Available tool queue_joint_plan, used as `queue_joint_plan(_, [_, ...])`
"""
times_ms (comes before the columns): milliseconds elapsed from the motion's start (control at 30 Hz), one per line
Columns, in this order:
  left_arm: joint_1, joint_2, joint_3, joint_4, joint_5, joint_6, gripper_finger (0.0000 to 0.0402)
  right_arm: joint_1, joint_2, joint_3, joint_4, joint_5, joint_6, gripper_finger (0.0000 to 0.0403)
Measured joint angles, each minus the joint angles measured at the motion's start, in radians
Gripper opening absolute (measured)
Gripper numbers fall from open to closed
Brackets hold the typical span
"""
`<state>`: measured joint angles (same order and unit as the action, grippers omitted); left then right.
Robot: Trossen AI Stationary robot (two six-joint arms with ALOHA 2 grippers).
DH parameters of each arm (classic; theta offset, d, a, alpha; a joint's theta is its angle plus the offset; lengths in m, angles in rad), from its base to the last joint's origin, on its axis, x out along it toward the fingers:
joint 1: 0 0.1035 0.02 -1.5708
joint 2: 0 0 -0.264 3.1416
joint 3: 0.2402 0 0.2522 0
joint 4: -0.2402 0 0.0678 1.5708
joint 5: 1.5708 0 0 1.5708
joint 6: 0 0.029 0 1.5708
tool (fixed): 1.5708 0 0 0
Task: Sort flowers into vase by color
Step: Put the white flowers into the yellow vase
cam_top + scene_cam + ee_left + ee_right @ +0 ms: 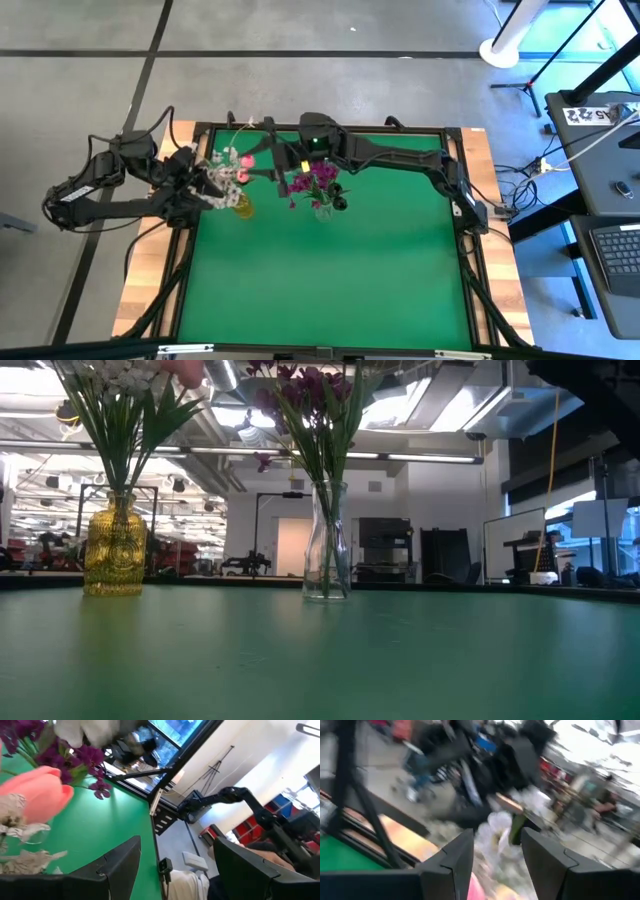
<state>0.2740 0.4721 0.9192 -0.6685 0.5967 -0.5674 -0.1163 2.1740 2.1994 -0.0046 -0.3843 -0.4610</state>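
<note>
At the upper left of the green table [330, 280], my left end effector [212, 183] gapes wide and empty beside white and pink flowers [232, 165] in the amber glass vase [114, 547]. My right end effector [283, 172] stands half-open, apparently empty, between this bunch and the magenta flowers [312, 182] in the clear glass vase [326, 542]; I should approach stems slowly, avoiding tipping.

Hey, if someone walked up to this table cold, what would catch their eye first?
Two vases near the far edge of the green table: a yellow glass vase with white and pink flowers, and beside it a clear glass vase with magenta-purple flowers. Both arms crowd over them, the left gripper open at the white bunch, the right gripper between the two bouquets.
</note>
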Motion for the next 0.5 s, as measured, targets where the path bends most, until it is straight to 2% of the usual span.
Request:
queue_joint_plan(300, [0.0, 0.0, 0.0, 0.036, -0.008, 0.002, 0.0245, 0.011, 0.006, 0.0, -0.019, -0.016, 0.024, 0.0166])
queue_joint_plan(500, [0.0, 0.0, 0.0, 0.04, -0.008, 0.002, 0.0245, 0.011, 0.006, 0.0, -0.022, 0.125, 0.02, 0.0166])
